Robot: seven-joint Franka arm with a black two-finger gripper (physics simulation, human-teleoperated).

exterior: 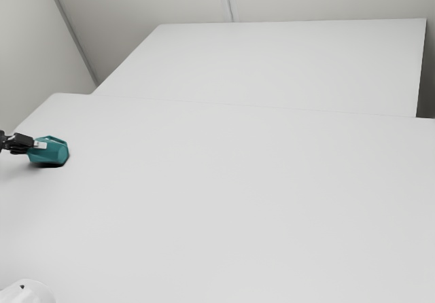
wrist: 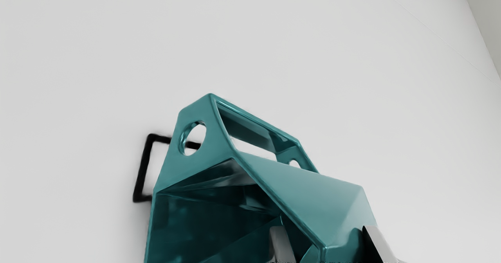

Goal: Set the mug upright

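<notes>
pale grey walls, plain, with thin seams; one white tabletop, broad, its near parts cut off by the lower edge of the exterior view; one second white surface, set beyond it, a fine line between the two. item: one mug, teal, faceted, glossy, out by the exterior view's left edge, tipped over rather than upright, its mouth towards the gripper. whether it rests on the tabletop or is raised a little cannot be told; a dark patch lies at its underside. one handle, angular, teal, pierced by round holes, joined to the mug's side. beside it, one black angular outline, partly hidden by the handle and partly seen through a hole; shadow or solid thing, unclear. mug interior: dark, hard to read, the lower portion cut off in the wrist view. gripper, black with pale tips, at the mug's mouth and side wall, its rear cut off in the exterior view; how far open it is, and whether it has a grip on the mug, cannot be told. one white rounded part, lower left corner of the exterior view, mostly cropped, bearing a small dark mark.
</notes>
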